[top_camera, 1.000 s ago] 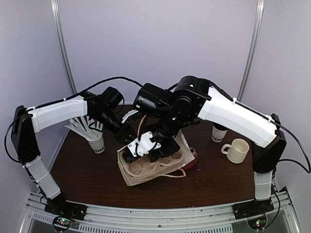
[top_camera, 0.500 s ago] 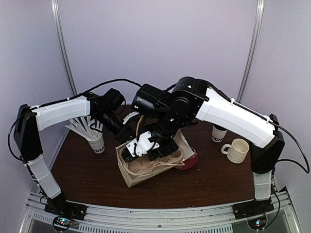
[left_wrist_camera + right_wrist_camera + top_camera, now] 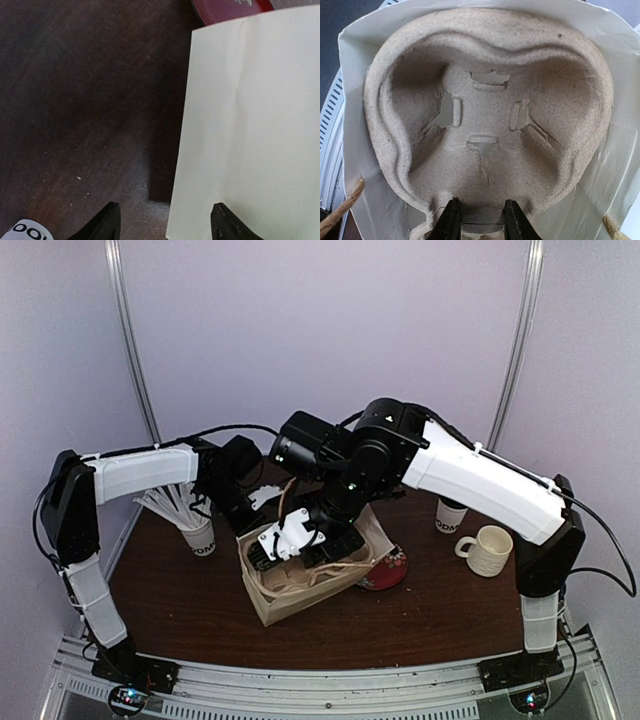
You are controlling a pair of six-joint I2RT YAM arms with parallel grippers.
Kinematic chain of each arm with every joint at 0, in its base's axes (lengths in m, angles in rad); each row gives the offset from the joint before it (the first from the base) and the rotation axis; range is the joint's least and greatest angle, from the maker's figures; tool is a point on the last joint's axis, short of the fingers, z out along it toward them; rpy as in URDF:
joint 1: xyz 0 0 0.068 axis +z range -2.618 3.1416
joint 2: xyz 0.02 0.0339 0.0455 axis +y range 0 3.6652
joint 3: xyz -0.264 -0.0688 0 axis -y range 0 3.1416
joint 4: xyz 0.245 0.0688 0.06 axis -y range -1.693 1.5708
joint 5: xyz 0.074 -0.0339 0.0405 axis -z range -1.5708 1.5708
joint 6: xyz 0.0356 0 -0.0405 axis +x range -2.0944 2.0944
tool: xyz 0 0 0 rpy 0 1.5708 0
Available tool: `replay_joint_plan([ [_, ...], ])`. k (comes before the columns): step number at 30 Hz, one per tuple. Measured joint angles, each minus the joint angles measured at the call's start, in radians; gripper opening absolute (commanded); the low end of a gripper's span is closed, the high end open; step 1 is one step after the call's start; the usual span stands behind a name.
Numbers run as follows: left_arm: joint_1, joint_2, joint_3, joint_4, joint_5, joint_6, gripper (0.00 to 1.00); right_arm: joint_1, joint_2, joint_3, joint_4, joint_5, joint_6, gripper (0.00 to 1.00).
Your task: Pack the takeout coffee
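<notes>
Right gripper (image 3: 481, 225) clamped on tray's middle bridge inside bag (image 3: 615, 150); left gripper (image 3: 166, 222) wide apart beside bag wall, holding nothing.

Right gripper (image 3: 481, 222) pinches the middle bridge of the pulp cup carrier (image 3: 485, 125) between its two dark fingers (image 3: 451, 220). The carrier sits inside the white paper bag (image 3: 355, 100), its cup wells empty. A rope handle (image 3: 340, 212) curls at lower left.

Cream bag (image 3: 250, 125), tan tray (image 3: 485, 125), white dark-lettered cup (image 3: 450, 516)
</notes>
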Motion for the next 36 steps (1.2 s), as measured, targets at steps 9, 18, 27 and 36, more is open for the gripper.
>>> replay_joint_plan([
  [9, -0.063, 0.082, -0.004, -0.048, 0.098, 0.051, 0.64, 0.000, 0.000, 0.000, 0.000, -0.001, -0.008, 0.24],
  [18, -0.094, 0.081, -0.004, -0.060, 0.310, 0.089, 0.63, 0.007, 0.001, 0.003, -0.062, -0.042, -0.055, 0.24],
  [27, -0.107, 0.078, -0.002, -0.060, 0.292, 0.099, 0.69, 0.014, 0.016, 0.009, -0.164, -0.079, -0.087, 0.24],
  [36, -0.002, -0.051, -0.006, -0.004, 0.218, 0.088, 0.69, 0.015, 0.018, -0.054, -0.162, -0.076, -0.101, 0.23],
])
